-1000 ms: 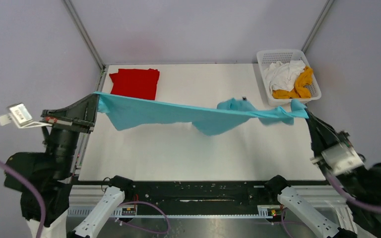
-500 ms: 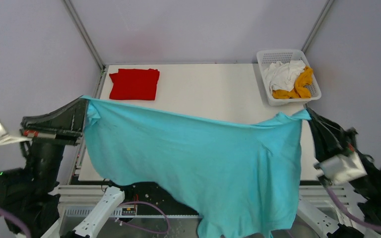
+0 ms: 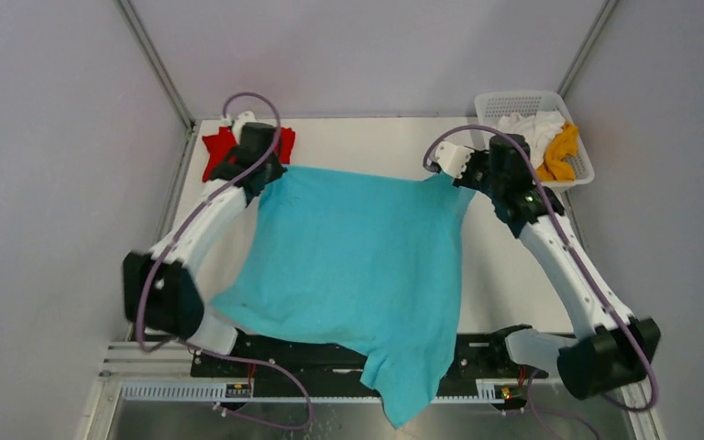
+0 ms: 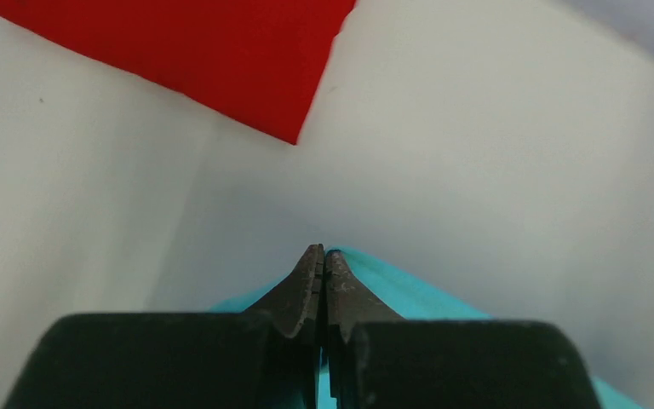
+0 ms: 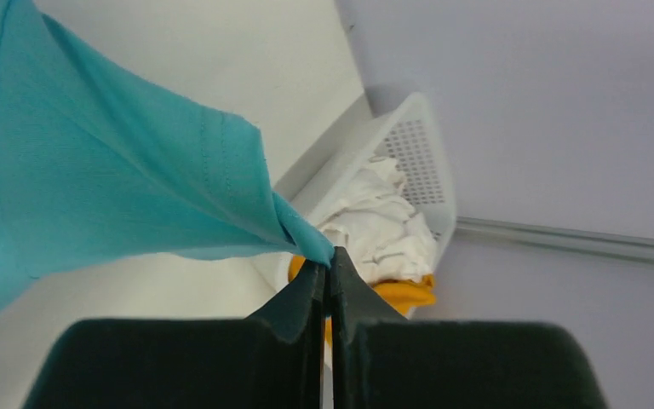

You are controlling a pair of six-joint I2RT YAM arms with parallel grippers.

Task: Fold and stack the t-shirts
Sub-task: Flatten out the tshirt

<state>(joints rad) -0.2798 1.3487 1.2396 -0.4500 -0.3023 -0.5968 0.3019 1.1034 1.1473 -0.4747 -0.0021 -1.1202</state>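
Observation:
The turquoise t-shirt (image 3: pixel 357 257) is spread over the table, its near end hanging past the front edge. My left gripper (image 3: pixel 270 176) is shut on its far left corner (image 4: pixel 392 285), my left jaws pressed together (image 4: pixel 324 256). My right gripper (image 3: pixel 458 176) is shut on its far right corner (image 5: pixel 298 226), jaws together (image 5: pixel 328 264). The folded red t-shirt (image 3: pixel 215 151) lies at the far left, partly hidden by my left arm; it also shows in the left wrist view (image 4: pixel 187 51). The white t-shirt (image 3: pixel 536 128) and mustard-yellow t-shirt (image 3: pixel 564 151) lie in the basket.
The white lattice basket (image 3: pixel 504 101) stands at the far right corner, close behind my right wrist; it also shows in the right wrist view (image 5: pixel 409 145). Metal frame posts rise at the back corners. The black arm-base rail (image 3: pixel 330 353) runs along the near edge.
Both arms have swung forward from the near sides to the far half of the table, carrying the turquoise shirt's held edge; the shirt went from hanging in the air to lying spread on the table.

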